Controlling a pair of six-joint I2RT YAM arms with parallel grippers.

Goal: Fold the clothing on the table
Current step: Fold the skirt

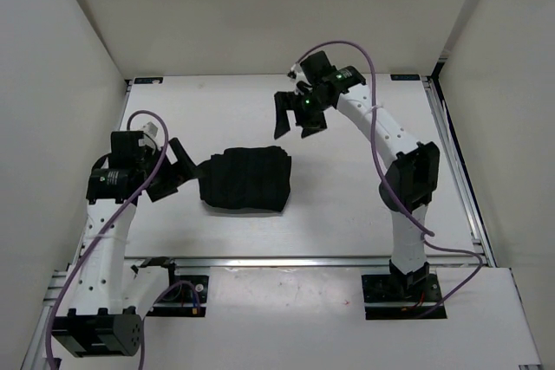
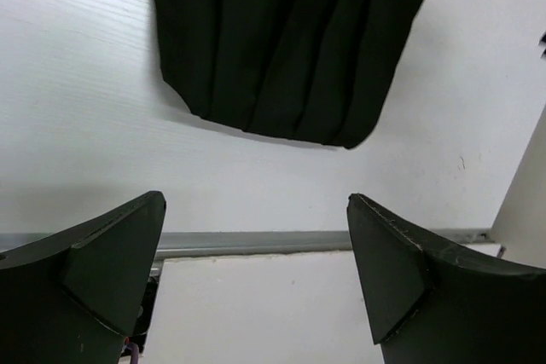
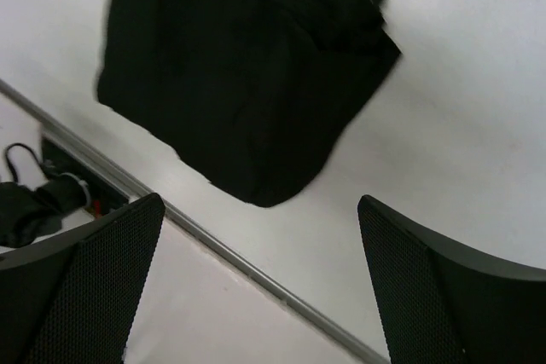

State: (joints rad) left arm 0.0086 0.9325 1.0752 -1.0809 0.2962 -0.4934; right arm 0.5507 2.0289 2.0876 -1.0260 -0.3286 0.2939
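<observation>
Evidently the folding is near its end: the clothing (image 1: pixel 245 179) lies as a compact black bundle in the middle of the worktop (image 1: pixel 347 201). Both the left gripper (image 1: pixel 176 171), just beside the bundle, and the right gripper (image 1: pixel 297 120), apart beyond it, have fingers spread and empty. The next move, I judge, is one more fold or a retreat.

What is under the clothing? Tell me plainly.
The clothing lies as a folded bundle on the table; bare white tabletop shows all round its edges. Nothing pokes out from beneath. The spot directly under it, and its inner layers, are covered.
</observation>
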